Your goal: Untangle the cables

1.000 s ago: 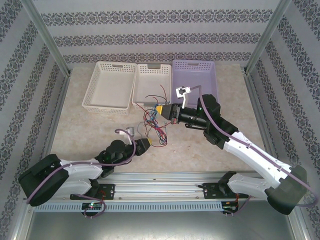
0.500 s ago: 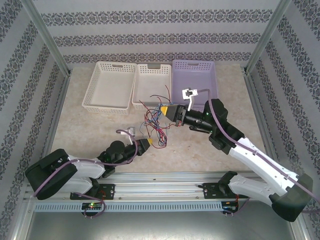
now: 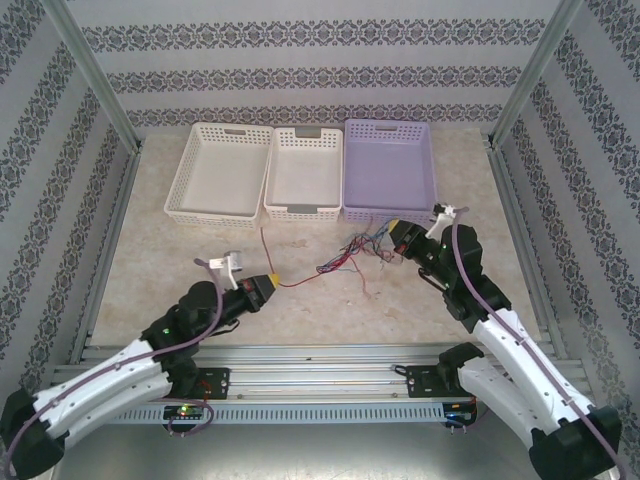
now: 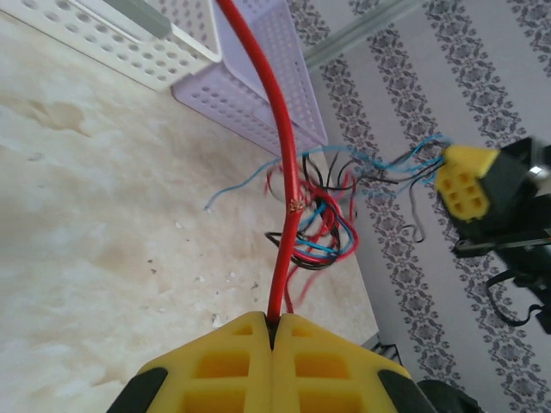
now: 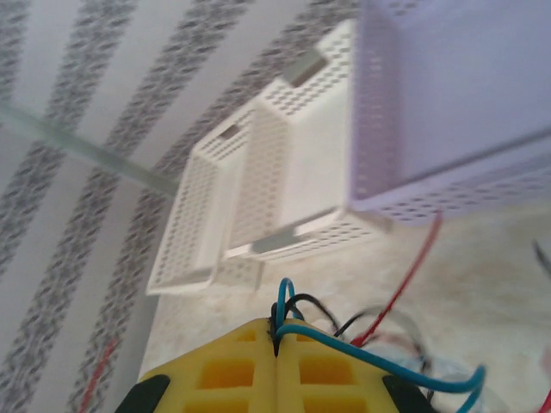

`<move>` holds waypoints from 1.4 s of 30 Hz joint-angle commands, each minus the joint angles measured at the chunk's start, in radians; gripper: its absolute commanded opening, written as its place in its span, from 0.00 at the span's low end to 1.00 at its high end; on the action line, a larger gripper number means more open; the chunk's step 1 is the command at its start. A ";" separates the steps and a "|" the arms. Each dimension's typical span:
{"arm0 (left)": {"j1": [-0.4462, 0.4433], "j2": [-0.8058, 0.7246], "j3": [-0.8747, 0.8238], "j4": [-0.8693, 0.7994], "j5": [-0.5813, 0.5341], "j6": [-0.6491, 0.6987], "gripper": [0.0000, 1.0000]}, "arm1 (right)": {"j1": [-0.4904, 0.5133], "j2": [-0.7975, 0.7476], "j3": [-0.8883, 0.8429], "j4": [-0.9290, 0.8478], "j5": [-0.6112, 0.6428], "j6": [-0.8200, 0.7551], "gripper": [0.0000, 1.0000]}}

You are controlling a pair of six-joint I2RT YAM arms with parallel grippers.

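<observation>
Mid-worktop, between the arms: the knot of wires (image 3: 352, 250) sits just off the right claw (image 3: 396, 236), which is clamped fully closed on a blue wire (image 5: 370, 361). The left claw (image 3: 272, 281) is pinched tight on the red wire (image 4: 284, 163), running fairly straight to the knot. Risk: pull wider and the loops cinch instead of freeing, or the thin red wire slips the pads. The purple basket (image 3: 390, 211) at the far edge is close behind the knot, white baskets (image 3: 303, 210) beside it; stray ends could snag its holes.

Beige table (image 3: 170, 265), left white basket (image 3: 212, 213), middle white basket (image 3: 300, 211), lilac basket (image 3: 385, 212), cables (image 3: 345, 262) trailing nearer
</observation>
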 commanded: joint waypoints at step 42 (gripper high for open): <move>-0.003 0.407 1.295 -0.934 -0.750 0.682 0.00 | -0.157 0.049 -0.147 -0.055 0.039 -0.034 0.00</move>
